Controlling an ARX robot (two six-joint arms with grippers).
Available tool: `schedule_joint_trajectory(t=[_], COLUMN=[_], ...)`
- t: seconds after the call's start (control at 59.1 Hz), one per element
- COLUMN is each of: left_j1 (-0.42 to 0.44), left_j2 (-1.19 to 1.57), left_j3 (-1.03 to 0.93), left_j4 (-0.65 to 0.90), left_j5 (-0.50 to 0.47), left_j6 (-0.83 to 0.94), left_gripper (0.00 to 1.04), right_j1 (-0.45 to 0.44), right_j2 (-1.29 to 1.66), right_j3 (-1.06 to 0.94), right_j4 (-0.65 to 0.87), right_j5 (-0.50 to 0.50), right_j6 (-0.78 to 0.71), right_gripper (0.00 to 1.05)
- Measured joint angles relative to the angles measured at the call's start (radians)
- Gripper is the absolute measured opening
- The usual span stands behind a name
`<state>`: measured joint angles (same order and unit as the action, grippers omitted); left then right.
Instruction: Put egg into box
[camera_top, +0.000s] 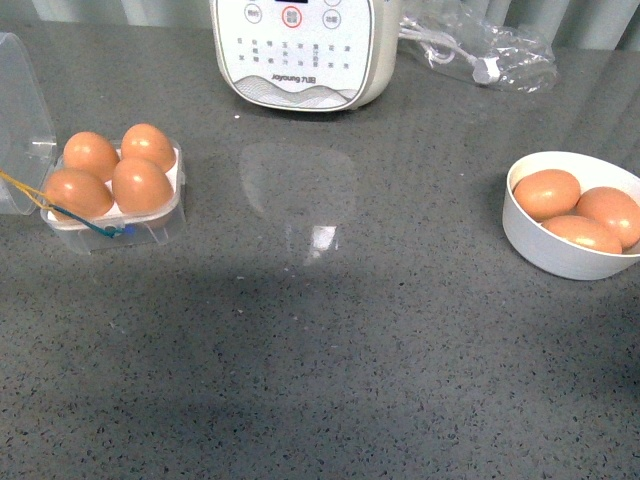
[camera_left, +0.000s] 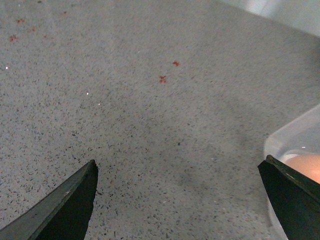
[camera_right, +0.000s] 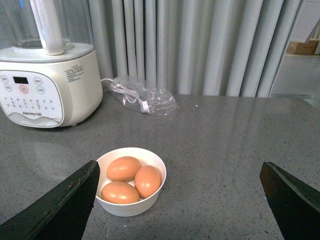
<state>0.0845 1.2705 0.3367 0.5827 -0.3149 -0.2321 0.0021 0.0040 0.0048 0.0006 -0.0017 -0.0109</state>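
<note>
The appliance (camera_top: 300, 60) reads "Joyoung"; the box (camera_top: 150, 228) with four eggs (camera_top: 140, 185) sits far left on the desk (camera_top: 350, 350) — left pincer (camera_left: 177, 167) and right pincer (camera_right: 180, 167) both wide.

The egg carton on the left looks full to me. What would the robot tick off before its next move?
1. Lid open: ok. The clear lid is swung back off the box.
2. Free hole in the tray: not ok. The four eggs fill all four holes.
3. Eggs available to pick: ok. Three eggs lie in the white bowl.
4. Left pincer open and empty: ok. It is over bare counter beside the box.
5. Right pincer open and empty: ok. It is facing the bowl.
</note>
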Motion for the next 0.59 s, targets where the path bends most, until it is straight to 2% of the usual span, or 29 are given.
schedule_joint_trajectory(t=[0.22, 0.44, 0.491, 0.593], left_j1=[0.032, 0.015, 0.001, -0.037], left_j2=[0.182, 0.226, 0.220, 0.194], left_j3=[0.113, 0.157, 0.164, 0.178], left_j4=[0.022, -0.020, -0.047, -0.109], left_j5=[0.001, 0.036, 0.067, 0.211], left_j6=[0.027, 0.027, 0.013, -0.045], left_gripper=[0.98, 0.98, 0.98, 0.98], right_j1=[0.000, 0.000, 0.000, 0.000], right_j2=[0.000, 0.000, 0.000, 0.000], right_j3=[0.000, 0.000, 0.000, 0.000], right_j4=[0.000, 0.000, 0.000, 0.000], right_j5=[0.000, 0.000, 0.000, 0.000], right_j6=[0.000, 0.000, 0.000, 0.000], right_gripper=[0.97, 0.97, 0.97, 0.97])
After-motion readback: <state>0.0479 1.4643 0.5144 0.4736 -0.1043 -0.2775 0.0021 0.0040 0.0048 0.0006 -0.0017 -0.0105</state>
